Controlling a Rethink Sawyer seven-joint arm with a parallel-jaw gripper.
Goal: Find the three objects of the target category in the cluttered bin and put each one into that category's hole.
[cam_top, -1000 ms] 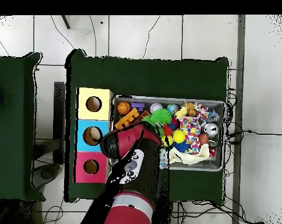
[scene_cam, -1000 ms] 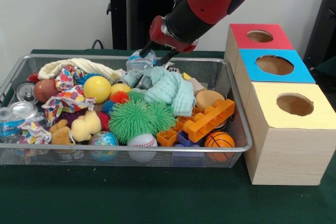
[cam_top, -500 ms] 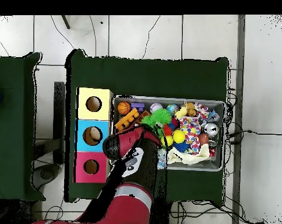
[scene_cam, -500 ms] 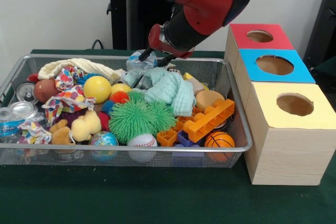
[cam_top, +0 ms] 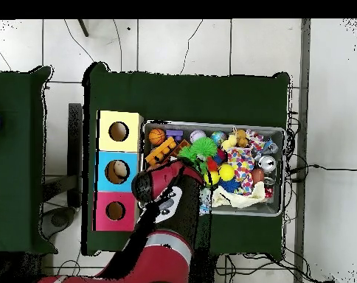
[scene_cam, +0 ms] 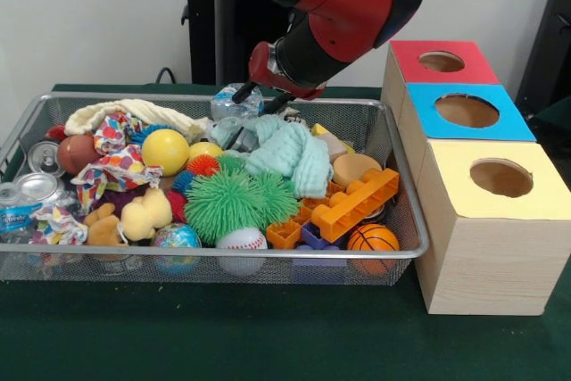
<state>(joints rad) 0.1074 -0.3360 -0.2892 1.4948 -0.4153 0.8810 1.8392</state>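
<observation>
The silver wire mesh bin (scene_cam: pixel 223 254) holds a heap of toys. My gripper (scene_cam: pixel 252 102) hangs over the bin's far edge, open around a small see-through water bottle (scene_cam: pixel 225 103) resting in the clutter. A second bottle with a blue-and-white label (scene_cam: pixel 12 215) lies at the bin's left end. The round hole in the blue panel (scene_cam: pixel 467 111) is the middle one of the pale wooden box, right of the bin. In the overhead view the arm (cam_top: pixel 167 206) covers the gripper; the bin (cam_top: pixel 277 214) and the blue-panel hole (cam_top: pixel 116 171) show.
Silver cans (scene_cam: pixel 43 158) lie at the bin's left end. A mint cloth (scene_cam: pixel 290 153), a green spiky ball (scene_cam: pixel 234 201), a yellow ball (scene_cam: pixel 165 151) and an orange brick (scene_cam: pixel 357 202) fill the middle. Red-panel (scene_cam: pixel 442 62) and yellow-panel (scene_cam: pixel 501 178) holes flank the blue one.
The arm has swung a little to the left and its upper part has come further into view. The gripper has moved slightly left and down with it.
</observation>
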